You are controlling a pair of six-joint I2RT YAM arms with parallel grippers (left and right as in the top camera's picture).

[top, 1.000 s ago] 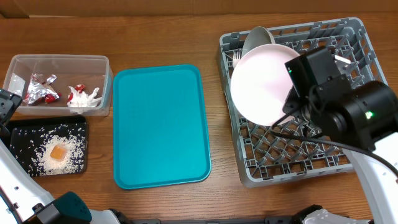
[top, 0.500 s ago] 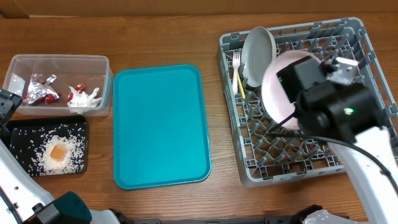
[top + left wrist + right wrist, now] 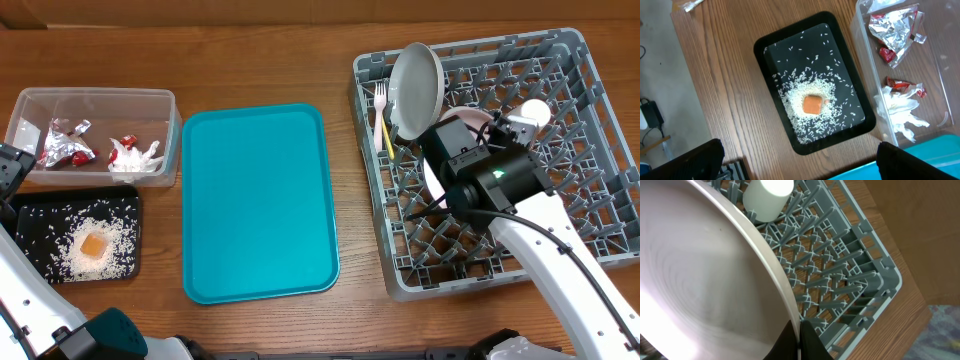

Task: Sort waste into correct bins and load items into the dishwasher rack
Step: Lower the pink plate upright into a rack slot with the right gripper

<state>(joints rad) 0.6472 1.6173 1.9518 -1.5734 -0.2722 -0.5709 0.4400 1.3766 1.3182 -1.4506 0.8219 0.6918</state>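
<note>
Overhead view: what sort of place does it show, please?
Probably a staged dish-clearing station, not a real kitchen: a grey dishwasher rack, a teal serving tray, and a clear tub and black tray used as bins, on one wooden table.

Brown wood-grain bench (image 3: 360,310) under my arms. Directly on it: clear rectangular plastic tub (image 3: 100,92) far left; black rectangular tray (image 3: 128,205) just beside it, nearer me; flat teal serving tray (image 3: 258,200) centre; large grey plastic grid rack (image 3: 440,285) right.
</note>
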